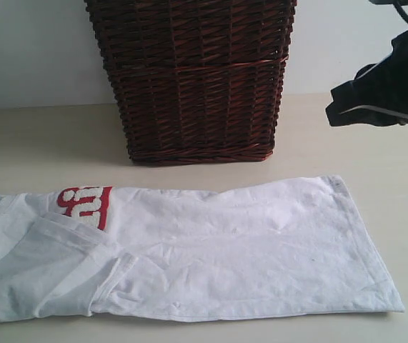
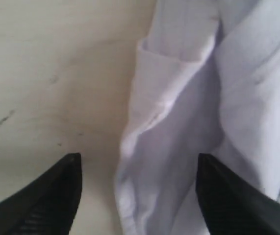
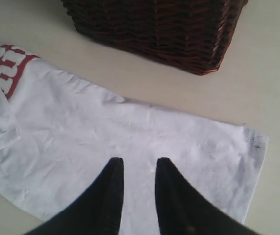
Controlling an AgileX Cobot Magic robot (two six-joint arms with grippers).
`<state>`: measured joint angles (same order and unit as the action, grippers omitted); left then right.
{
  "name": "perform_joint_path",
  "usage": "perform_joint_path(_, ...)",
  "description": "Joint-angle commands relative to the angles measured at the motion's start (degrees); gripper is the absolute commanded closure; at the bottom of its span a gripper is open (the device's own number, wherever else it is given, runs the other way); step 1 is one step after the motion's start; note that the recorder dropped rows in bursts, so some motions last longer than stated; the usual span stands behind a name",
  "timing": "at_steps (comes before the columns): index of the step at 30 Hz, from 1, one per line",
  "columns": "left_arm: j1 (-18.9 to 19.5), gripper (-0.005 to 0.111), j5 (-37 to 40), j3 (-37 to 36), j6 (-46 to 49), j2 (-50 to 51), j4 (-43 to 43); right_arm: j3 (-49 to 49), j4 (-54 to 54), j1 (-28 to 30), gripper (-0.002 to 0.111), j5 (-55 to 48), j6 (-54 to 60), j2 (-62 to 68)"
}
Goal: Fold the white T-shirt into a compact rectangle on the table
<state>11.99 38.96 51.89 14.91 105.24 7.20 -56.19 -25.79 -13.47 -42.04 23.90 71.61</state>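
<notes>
White T-shirt [image 1: 246, 243] folded long on table [image 1: 32, 143]; left tool [image 2: 137, 157] wide, wrist view only; right tool [image 3: 139, 161] narrowly parted, empty.

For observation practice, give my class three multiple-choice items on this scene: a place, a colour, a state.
1. Exterior view: where is the basket relative to the white T-shirt? A) on it B) beyond it, apart C) under it
2. The lettering's outline is: A) blue B) red C) green
3. The left claw is: A) open, empty B) shut on cloth C) shut on wicker
1 B, bare table shows between them. 2 B, red edges the letters. 3 A, jaws stand wide apart, gripping nothing.
</notes>
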Motion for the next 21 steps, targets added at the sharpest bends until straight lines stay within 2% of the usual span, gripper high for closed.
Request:
perform_joint_path(1, 0.13, 0.042, -0.63, 0.4, 8.19, 1.12, 10.32, -0.24, -1.3, 0.12, 0.082, 0.4, 1.05, -2.93)
perform_joint_path(4, 0.13, 0.042, -1.83, 0.4, 11.71, 1.96, 14.41, -0.24, -1.3, 0.12, 0.082, 0.02, 1.15, -4.56)
perform_joint_path(9, 0.13, 0.042, -3.66, 0.4, 12.11, 3.44, 14.74, -0.24, -2.28, 0.12, 0.082, -0.73, 1.47, -6.71)
perform_joint_path(17, 0.13, 0.042, -3.94, 0.4, 19.98, 5.46, 28.94, -0.24, -3.24, 0.12, 0.082, -0.99, 1.78, -8.55)
perform_joint_path(21, 0.13, 0.042, -3.78, 0.4, 21.42, 5.46, 29.93, -0.24, -3.91, 0.12, 0.082, -1.28, 1.92, -8.92)
